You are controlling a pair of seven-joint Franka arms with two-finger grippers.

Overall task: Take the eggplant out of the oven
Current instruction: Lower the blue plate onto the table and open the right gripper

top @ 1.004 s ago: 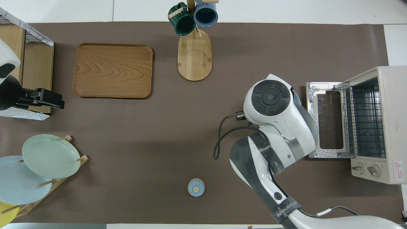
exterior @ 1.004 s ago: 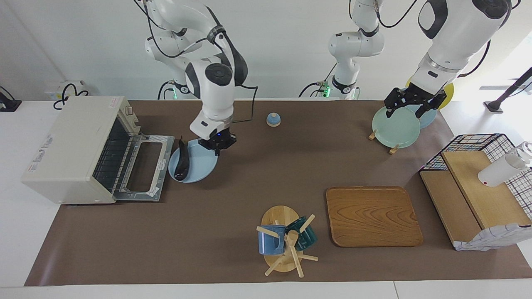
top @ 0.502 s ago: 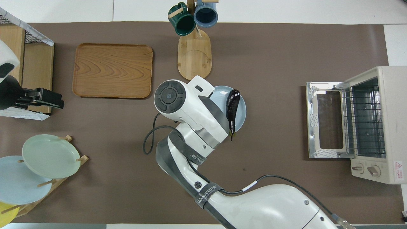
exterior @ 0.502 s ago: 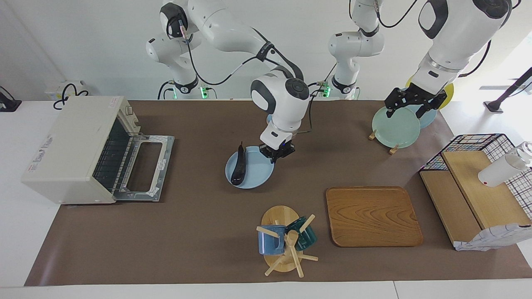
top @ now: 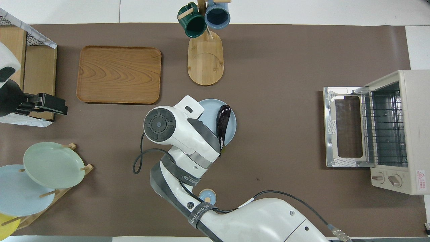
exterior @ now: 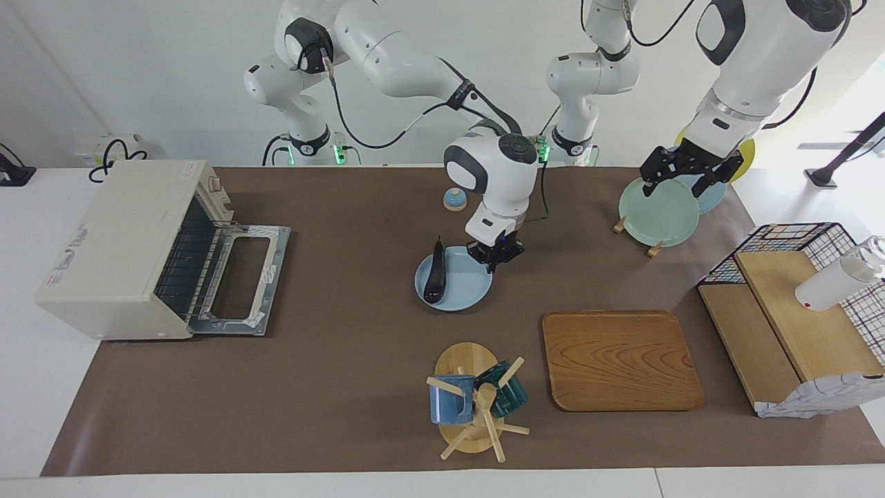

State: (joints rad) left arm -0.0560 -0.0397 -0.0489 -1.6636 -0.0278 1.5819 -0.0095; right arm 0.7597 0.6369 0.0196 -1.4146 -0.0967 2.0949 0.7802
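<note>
White wall [exterior: 138, 76]; brown mat [exterior: 346, 360] over white table [exterior: 41, 387].

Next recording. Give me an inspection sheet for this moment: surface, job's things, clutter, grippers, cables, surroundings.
Surface: brown mat on a white table.
Job's things: eggplant lies on a light blue plate mid-table; oven at the right arm's end, door down, rack bare.
Clutter: wooden tray, mug tree with two mugs, plate rack with plates, wire basket, small blue bell.
Grippers: right gripper shut on the plate's rim; left gripper open, waiting over the plate rack.
Cables: black cable loops off the right arm's wrist.
Surroundings: white wall, power cords at the arm bases.
</note>
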